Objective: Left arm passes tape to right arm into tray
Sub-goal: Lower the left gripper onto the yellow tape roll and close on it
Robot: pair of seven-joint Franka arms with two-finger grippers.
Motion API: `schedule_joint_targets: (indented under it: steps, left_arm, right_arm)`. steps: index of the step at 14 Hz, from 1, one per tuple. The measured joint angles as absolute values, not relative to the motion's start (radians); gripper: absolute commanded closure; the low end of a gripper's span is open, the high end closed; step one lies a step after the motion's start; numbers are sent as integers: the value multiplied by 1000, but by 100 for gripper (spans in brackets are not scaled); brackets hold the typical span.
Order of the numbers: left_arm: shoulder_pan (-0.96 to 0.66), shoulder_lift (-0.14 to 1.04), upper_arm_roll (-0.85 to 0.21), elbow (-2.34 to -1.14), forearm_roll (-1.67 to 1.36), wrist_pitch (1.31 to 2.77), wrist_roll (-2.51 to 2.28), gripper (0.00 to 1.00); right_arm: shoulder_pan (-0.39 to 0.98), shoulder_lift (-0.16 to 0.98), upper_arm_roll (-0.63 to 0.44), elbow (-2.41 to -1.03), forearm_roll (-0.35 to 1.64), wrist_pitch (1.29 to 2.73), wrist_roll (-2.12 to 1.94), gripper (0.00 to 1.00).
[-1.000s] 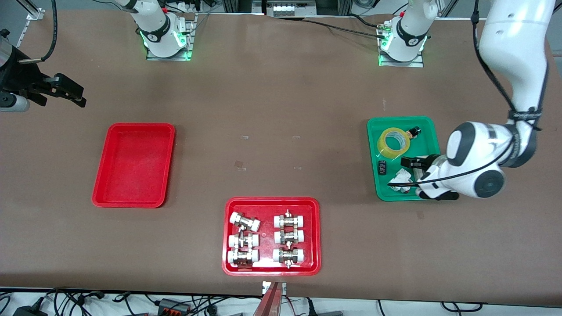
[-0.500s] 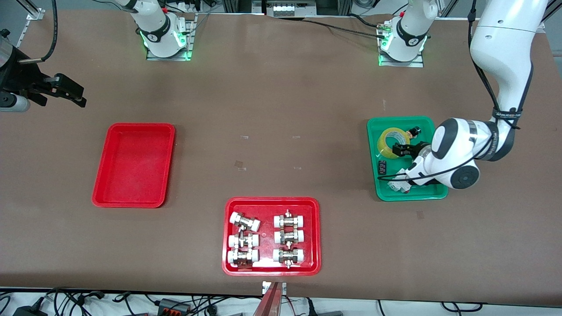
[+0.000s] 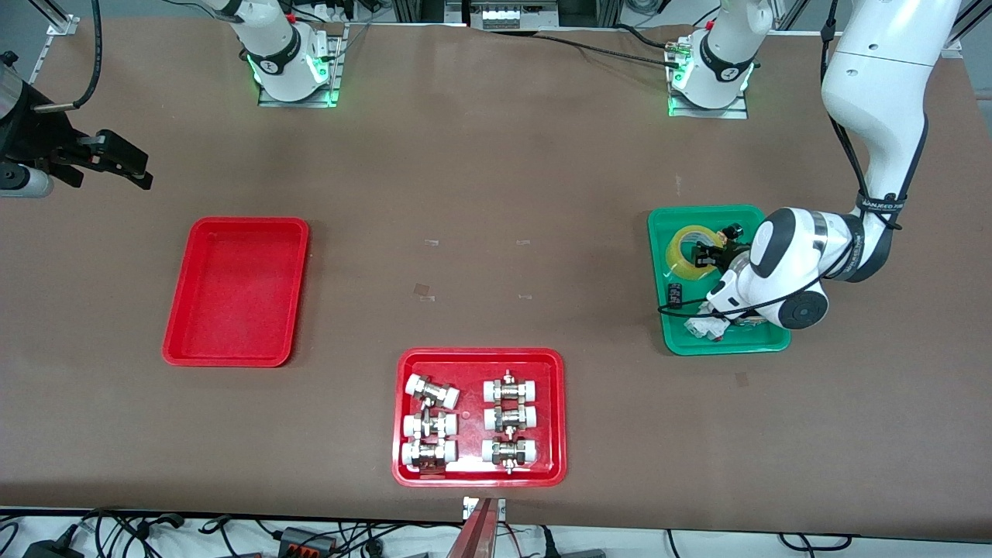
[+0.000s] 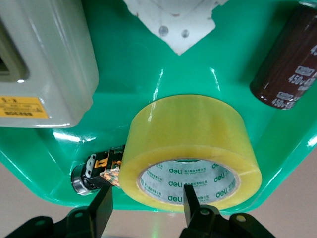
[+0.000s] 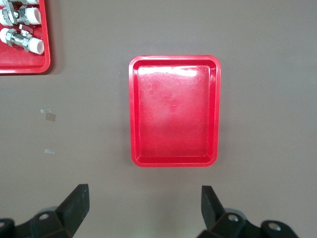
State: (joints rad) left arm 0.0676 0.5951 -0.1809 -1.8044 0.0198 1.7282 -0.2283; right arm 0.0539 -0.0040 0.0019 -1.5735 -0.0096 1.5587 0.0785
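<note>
The tape [image 3: 686, 249] lies flat in the green tray [image 3: 659, 341] at the left arm's end of the table. In the left wrist view the tape [image 4: 193, 139] shows a pale printed core. My left gripper [image 3: 704, 254] is down at the tape and open. In its wrist view [image 4: 146, 210], one finger [image 4: 190, 201] is over the core and the other [image 4: 101, 215] is outside the roll. The plain red tray [image 3: 236, 291] is empty; it also shows in the right wrist view [image 5: 174, 111]. My right gripper [image 3: 146, 177] waits, open and empty [image 5: 143, 203], over bare table.
A red tray of white-capped fittings [image 3: 478, 354] sits nearest the front camera. The green tray also holds a black capacitor [image 4: 287, 59], a grey box [image 4: 44, 59], a white part [image 4: 173, 20] and a small metal part [image 4: 86, 176] against the tape.
My left gripper has moved across the green tray, away from the front camera, from the white part to the tape. The right arm has not moved.
</note>
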Motion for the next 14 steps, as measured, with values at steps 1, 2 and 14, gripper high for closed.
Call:
schedule_joint_targets:
  steps: [1, 2, 14]
  left_arm:
    - [68, 596, -181, -1805, 20, 1728, -229, 38]
    - [68, 598, -181, -1806, 20, 1729, -229, 38]
    - [77, 613, -174, -1806, 31, 1735, -230, 99]
  right_arm:
    - [54, -4, 2, -1573, -10, 1559, 78, 0]
    - [54, -4, 2, -1573, -10, 1559, 78, 0]
    - [54, -4, 2, -1573, -10, 1559, 78, 0]
